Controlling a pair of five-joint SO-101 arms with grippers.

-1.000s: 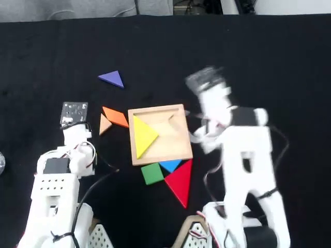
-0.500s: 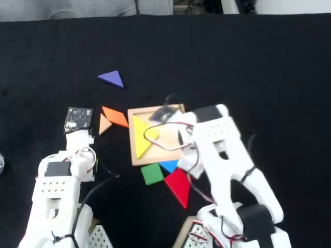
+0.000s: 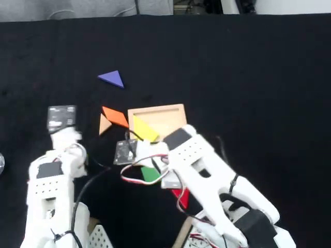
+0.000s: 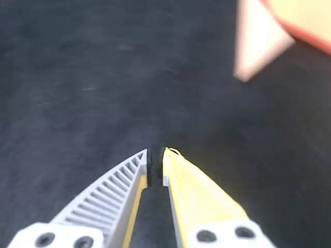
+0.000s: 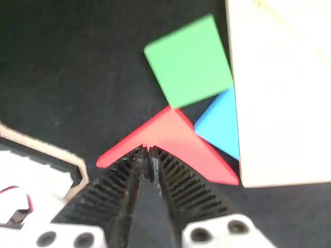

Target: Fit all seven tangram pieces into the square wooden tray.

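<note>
The tray (image 3: 155, 108) sits mid-table, its near half hidden by the right arm, with open cloth beyond. In the right wrist view, the right gripper (image 5: 149, 153) is closed and empty over the red triangle (image 5: 170, 139), which lies beside the tray. The left gripper (image 4: 155, 154) is closed on nothing above bare cloth.

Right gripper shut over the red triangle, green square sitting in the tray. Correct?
One thing is wrong. The green square is not in the tray. It lies outside it on the black cloth, beside the blue triangle, as the right wrist view shows. The right gripper is shut over the red triangle.
</note>
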